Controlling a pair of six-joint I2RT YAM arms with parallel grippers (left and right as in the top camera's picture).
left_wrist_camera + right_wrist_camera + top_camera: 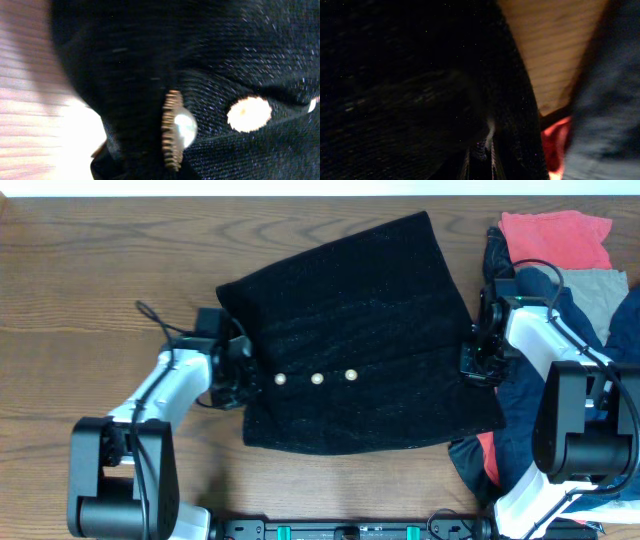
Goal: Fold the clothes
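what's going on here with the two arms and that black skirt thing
Two robot arms are working on the black garment lying spread on the table. The left tool is shut on its left edge near the buttons; the right tool sits at its right edge, grip unclear. No fold is visible yet.

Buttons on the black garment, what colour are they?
Pearly cream buttons, one gold-rimmed, on the black garment; clearest in the left wrist view.

Black fuzzy speckled clothes [360, 330] spread flat on the table [100, 260], three pale buttons [316, 378] in a row
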